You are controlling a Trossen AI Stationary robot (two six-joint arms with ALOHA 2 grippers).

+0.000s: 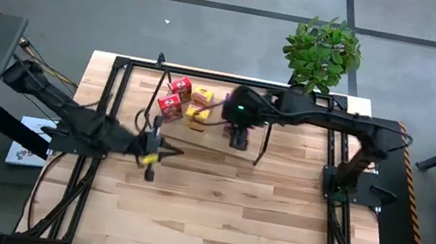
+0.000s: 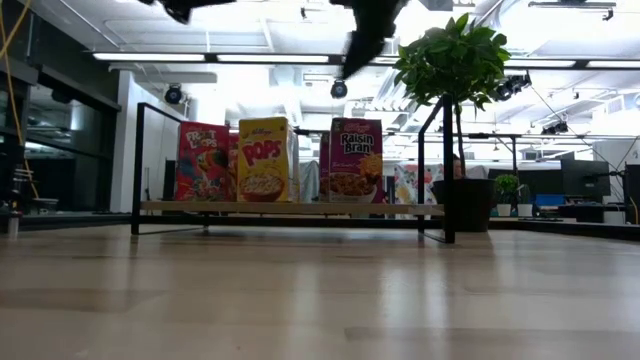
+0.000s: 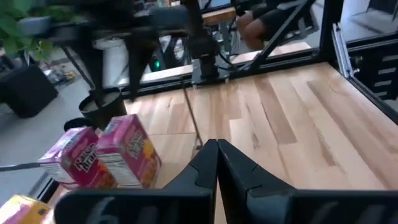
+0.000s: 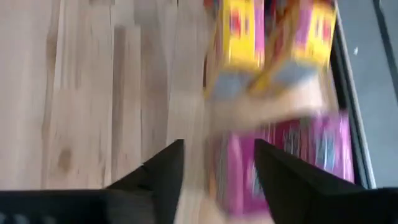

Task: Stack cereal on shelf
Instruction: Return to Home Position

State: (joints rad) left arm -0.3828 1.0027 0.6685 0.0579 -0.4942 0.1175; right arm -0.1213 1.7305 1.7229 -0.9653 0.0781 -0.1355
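Note:
On the shelf's wooden board [image 2: 300, 208], at the table's far side, the cereal boxes stand upright on their bottoms: red [image 2: 200, 160], yellow [image 2: 265, 158] and magenta [image 2: 355, 158]. From above I see red boxes [image 1: 176, 97] and yellow boxes [image 1: 199, 106]. My right gripper [image 1: 238, 136] hangs open above the shelf's right part, slanting down over a magenta box [image 4: 298, 155] and two yellow boxes [image 4: 239, 37], with nothing between its fingers. My left gripper [image 1: 167, 151] is shut and holds nothing, in front of the shelf's left part, facing two magenta boxes [image 3: 102, 155].
A potted plant [image 1: 323, 51] stands at the table's far right, behind the shelf's right wire end [image 2: 445, 170]. Black frame bars [image 1: 342, 178] run along the table's sides. Bare tabletop [image 1: 228, 221] stretches from the shelf to the near edge.

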